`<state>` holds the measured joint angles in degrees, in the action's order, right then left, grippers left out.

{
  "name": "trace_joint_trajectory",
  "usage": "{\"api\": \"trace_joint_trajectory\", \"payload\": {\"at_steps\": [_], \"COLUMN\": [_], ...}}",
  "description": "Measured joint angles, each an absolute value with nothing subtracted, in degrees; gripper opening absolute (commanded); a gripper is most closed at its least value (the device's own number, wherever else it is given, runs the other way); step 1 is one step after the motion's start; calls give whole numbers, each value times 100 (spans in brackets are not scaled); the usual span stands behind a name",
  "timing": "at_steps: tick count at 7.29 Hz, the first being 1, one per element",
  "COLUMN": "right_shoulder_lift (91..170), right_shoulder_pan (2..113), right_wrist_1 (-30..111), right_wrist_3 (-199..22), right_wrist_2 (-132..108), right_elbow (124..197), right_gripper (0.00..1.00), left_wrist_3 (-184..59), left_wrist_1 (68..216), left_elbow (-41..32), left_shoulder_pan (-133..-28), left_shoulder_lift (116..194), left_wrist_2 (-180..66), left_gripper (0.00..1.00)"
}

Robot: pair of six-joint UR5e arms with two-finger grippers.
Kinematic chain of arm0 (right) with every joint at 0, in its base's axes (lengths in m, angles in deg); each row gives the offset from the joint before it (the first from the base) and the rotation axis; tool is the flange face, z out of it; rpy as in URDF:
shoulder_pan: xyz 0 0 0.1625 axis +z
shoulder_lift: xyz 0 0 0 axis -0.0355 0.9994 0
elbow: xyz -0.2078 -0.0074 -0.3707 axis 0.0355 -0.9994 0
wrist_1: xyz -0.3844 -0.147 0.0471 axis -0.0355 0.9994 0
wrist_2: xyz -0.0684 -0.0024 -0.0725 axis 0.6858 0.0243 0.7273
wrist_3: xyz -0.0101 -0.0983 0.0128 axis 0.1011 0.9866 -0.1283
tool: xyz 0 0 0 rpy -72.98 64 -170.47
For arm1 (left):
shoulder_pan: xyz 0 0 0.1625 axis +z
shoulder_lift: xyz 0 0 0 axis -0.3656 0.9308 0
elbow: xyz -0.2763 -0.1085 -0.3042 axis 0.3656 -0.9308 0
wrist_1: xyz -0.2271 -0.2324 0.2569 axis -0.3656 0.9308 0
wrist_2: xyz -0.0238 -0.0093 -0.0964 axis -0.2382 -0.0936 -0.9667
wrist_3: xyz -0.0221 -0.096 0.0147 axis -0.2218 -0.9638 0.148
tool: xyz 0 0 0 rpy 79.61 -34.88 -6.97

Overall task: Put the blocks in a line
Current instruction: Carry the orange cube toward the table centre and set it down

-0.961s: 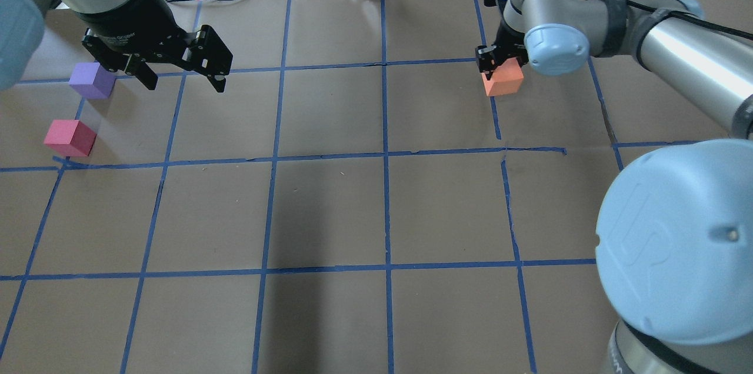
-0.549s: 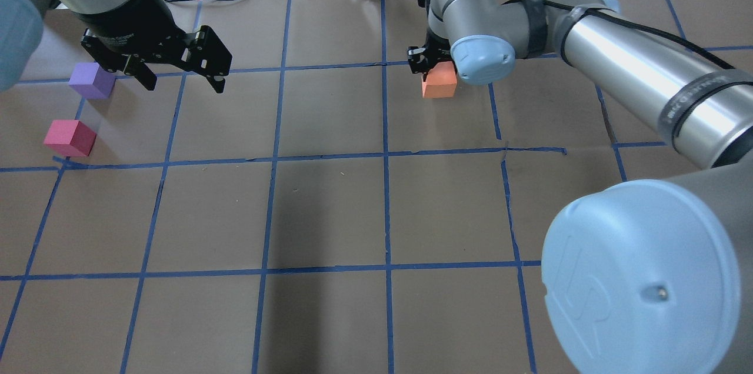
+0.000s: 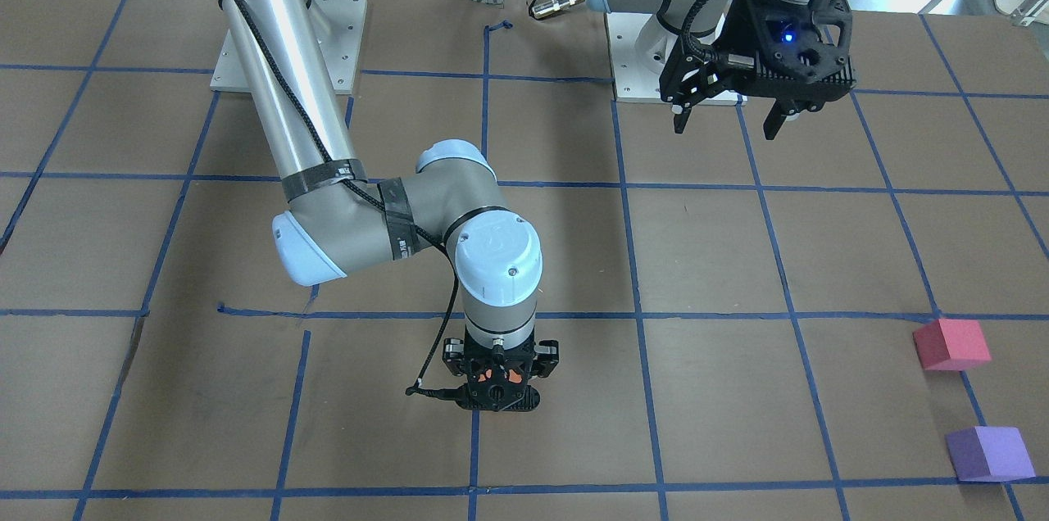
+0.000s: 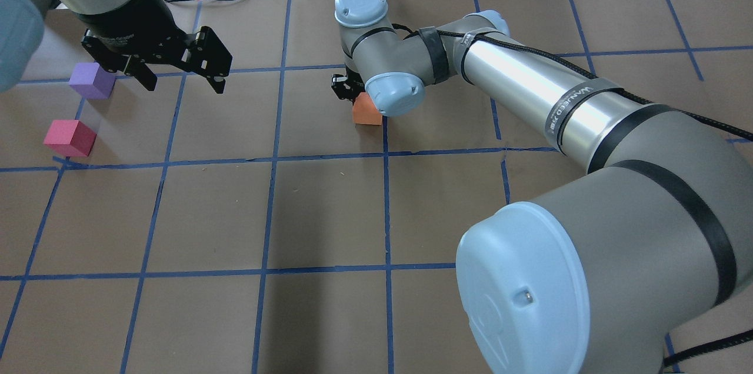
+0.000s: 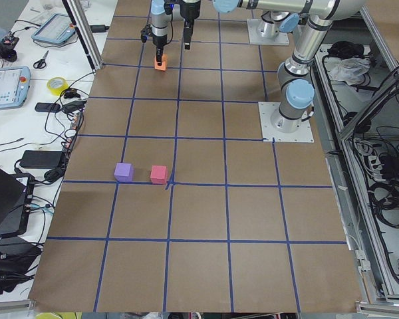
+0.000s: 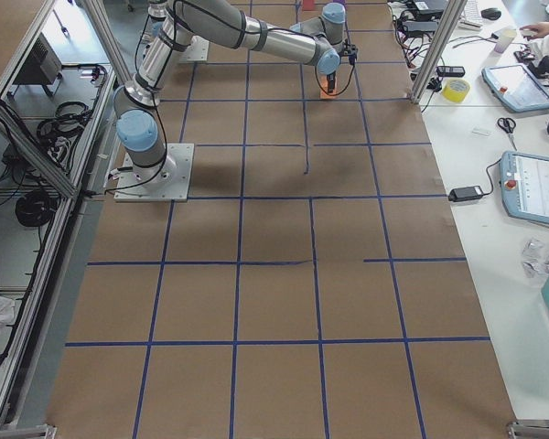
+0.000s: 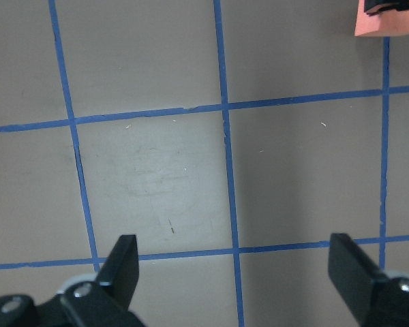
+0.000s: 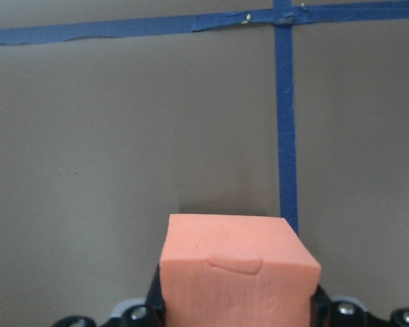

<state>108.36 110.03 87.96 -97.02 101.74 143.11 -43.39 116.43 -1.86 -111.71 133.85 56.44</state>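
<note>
brown table (image 4: 329,209). right claw (image 3: 498,382) is clamped on orange block (image 4: 366,113). left claw (image 4: 185,83) is spread apart. purple block (image 4: 91,80) and pink block (image 4: 69,137) sit far from it.

Bright, even light falls from above. A broad soft shadow darkens the worktop (image 4: 206,215) at its near middle in the overhead view. The right arm's metal tube (image 4: 529,83) carries glare streaks. Close to the right wrist lens, the orange block (image 8: 238,272) looks slightly soft.

Blue tape grid (image 4: 386,215) on brown table (image 4: 329,209); orange block (image 4: 367,110), pinkish-red block (image 4: 69,137), purple block (image 4: 92,80).
</note>
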Motion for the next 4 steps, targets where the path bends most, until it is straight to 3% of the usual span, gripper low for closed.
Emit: {"api": "trace_joint_trajectory", "payload": {"at_steps": [4], "right_shoulder_lift": [11079], "right_shoulder_pan": [11041], "right_wrist_1": [8498], "right_wrist_3": [-9780], "right_wrist_2": [10332], "right_elbow": [14285], "right_gripper": [100], "left_wrist_3": [-4328], "left_wrist_1": [11704], "left_elbow": [-188], "left_shoulder_pan": [-11152], "left_shoulder_lift": [13343], "left_wrist_2": [5683], "left_gripper": [100]}}
